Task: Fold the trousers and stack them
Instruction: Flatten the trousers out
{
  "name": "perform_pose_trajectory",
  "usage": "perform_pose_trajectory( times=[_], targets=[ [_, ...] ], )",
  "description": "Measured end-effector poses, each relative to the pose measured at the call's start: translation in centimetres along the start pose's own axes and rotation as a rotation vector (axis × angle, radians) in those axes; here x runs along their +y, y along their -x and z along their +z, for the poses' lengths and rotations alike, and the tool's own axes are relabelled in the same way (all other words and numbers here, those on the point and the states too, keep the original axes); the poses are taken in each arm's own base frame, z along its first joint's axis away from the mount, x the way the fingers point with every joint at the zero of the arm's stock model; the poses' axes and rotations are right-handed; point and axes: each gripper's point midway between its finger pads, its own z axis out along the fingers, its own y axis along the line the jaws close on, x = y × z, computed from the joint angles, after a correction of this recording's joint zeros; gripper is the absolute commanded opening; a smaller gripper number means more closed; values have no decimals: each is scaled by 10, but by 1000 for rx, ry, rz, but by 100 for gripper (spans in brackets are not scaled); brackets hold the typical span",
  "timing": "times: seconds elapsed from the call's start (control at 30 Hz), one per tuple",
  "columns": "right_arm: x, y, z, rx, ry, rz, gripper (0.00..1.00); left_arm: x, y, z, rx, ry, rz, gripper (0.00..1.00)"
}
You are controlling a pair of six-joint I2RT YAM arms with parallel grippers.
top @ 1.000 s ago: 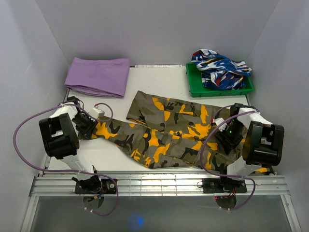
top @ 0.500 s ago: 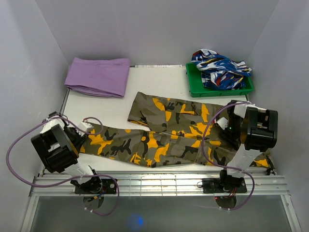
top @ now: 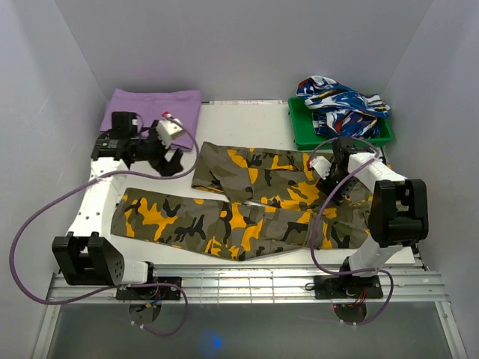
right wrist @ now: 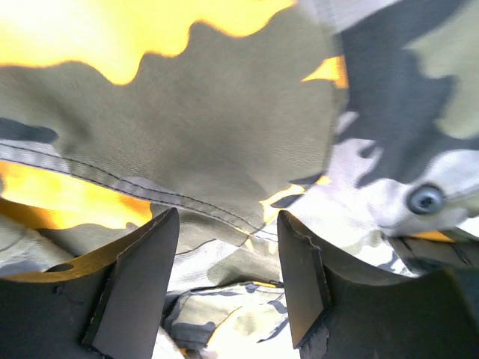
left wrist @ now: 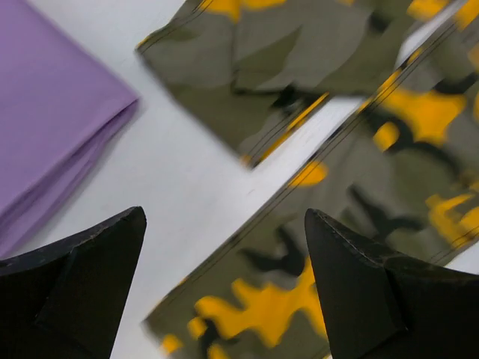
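The camouflage trousers (top: 254,202) lie spread across the table, one leg stretched toward the left front and the other angled toward the back. My left gripper (top: 169,158) hovers open at the back left, beside the upper leg's hem, with nothing between its fingers (left wrist: 90,277). Below the left gripper (left wrist: 224,254) the wrist view shows bare table and both trouser legs (left wrist: 359,149). My right gripper (top: 337,179) is over the waist end at the right. The right gripper (right wrist: 228,269) has its jaws apart just above the crumpled waist fabric (right wrist: 224,112), and nothing is pinched.
A folded purple cloth (top: 153,108) lies at the back left, close to the left gripper, and its edge shows in the left wrist view (left wrist: 45,112). A green tray (top: 299,134) at the back right holds a blue, white and red garment (top: 340,105). Walls enclose three sides.
The left gripper pulled the lower leg out to the left, let go, opened wide and swung up to the back left. The right gripper moved back over the waist.
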Motion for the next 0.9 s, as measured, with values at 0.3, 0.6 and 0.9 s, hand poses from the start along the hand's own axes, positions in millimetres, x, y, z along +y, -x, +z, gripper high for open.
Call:
perform_pose_trajectory(
  times=[0.3,0.6,0.9],
  targets=[
    [-7,18,-32,-120,-56,122,62,-97,39,113,-13,-149,-529,86],
    [40,-26,-3,-22,18,177,61,-106,11,185,93,-48,-844,65],
    [40,-38,12,11,22,215,61,-107,-33,226,212,40,-1003,65]
  ],
)
